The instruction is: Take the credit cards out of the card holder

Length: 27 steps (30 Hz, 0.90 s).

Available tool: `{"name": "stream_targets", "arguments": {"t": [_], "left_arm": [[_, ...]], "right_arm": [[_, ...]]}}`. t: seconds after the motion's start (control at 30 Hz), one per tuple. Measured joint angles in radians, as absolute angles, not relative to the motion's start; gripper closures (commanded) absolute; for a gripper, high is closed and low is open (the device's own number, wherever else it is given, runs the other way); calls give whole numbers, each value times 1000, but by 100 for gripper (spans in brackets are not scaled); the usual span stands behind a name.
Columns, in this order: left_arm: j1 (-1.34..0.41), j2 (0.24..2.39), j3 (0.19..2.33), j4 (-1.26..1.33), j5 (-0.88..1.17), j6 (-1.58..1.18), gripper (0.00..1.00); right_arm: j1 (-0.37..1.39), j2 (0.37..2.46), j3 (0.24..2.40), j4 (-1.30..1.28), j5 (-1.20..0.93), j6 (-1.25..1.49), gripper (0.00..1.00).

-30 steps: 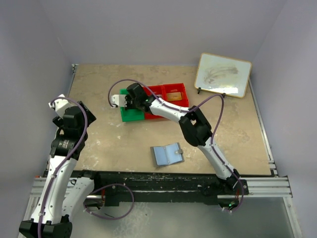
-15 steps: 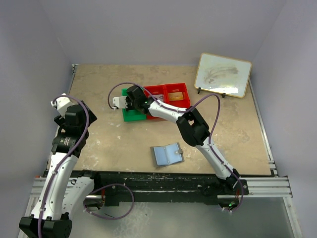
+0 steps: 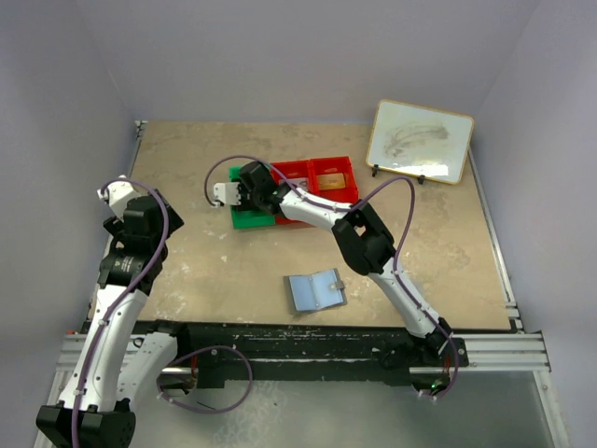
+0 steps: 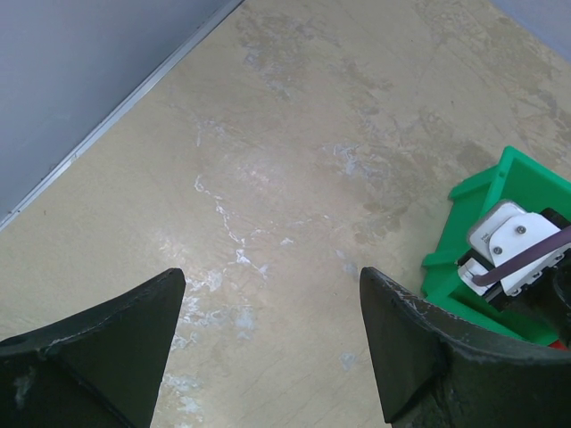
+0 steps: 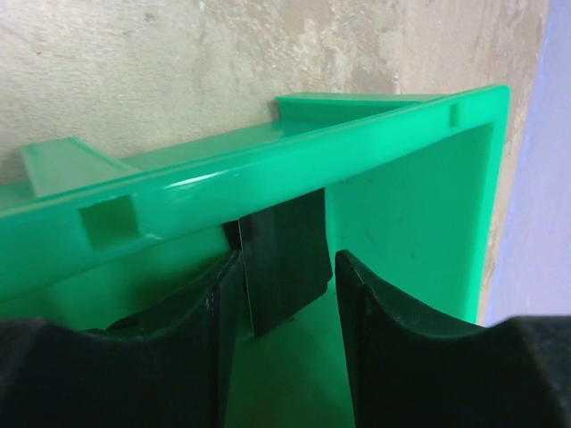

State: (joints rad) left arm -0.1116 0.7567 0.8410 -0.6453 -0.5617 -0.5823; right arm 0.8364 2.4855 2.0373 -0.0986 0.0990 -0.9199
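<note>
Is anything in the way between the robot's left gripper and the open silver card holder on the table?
No, nothing visible. Only bare beige tabletop lies between the left gripper and the flat silver-grey metal card holder; the green plastic bin sits farther back, off that path.

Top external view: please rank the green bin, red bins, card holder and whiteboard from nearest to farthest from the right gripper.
1. green bin: the right gripper is down inside it, left of table centre.
2. red bins: directly beside the green bin, on its right.
3. card holder: lying open towards the near edge.
4. whiteboard: propped at the far right corner.
</note>
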Motion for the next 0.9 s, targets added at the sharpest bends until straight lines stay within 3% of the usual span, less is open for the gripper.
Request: {"name": "stream_targets", "arguments": {"t": [0.3,0.9], "left_arm": [[-112,767,841,-645,-551,-582,24],[-112,785,841,-645,-546,-582,25]], "right_arm": [[821,2480,2038,-125,8,-897,38],[819,2516,2044,11,100,-810,36]]}}
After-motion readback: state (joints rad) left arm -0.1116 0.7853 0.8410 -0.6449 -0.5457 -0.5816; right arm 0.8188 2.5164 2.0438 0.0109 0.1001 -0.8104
